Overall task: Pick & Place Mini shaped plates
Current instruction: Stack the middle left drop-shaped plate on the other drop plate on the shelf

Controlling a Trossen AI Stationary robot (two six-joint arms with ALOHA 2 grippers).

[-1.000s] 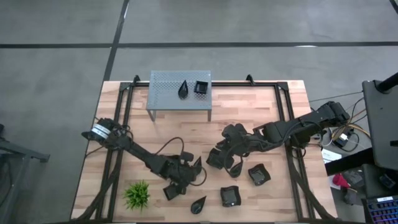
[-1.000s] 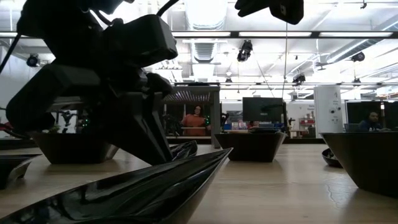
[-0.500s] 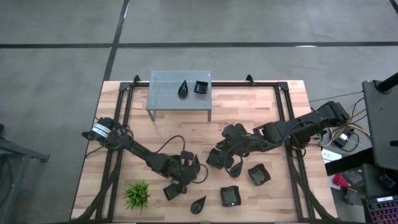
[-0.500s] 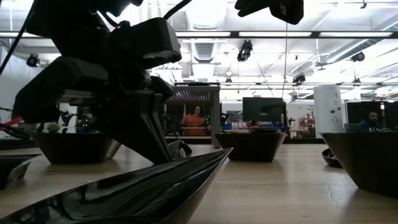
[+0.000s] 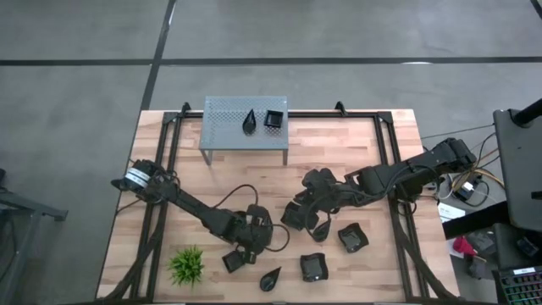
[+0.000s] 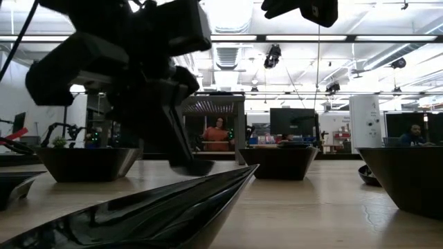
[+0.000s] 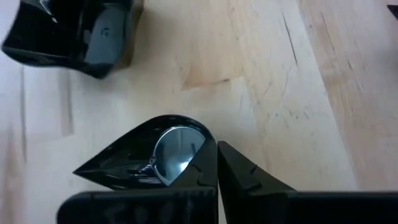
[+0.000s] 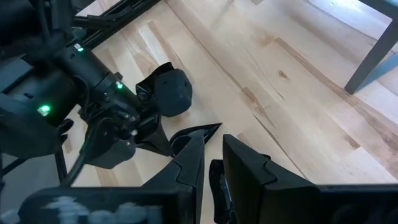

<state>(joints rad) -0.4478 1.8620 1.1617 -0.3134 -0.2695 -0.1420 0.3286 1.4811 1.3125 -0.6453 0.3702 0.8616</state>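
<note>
now left gripper [image 7: 217, 163] shut on teardrop plate [image 7: 149, 158]

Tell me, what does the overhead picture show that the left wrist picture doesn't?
Only the overhead view shows the grey perforated shelf carrying two black plates, the green plant, and the right gripper. Only the left wrist view shows the left gripper shut on the teardrop plate's rim. Both show the wooden table and a square plate nearby.

I see the table [image 5: 339, 152] straight down from overhead, both arms in frame. My low camera sits at tabletop level, facing the room, a plate [image 6: 159, 207] close before it. Each wrist camera looks down past its fingers; both share the teardrop plate [image 7: 155, 155].
</note>
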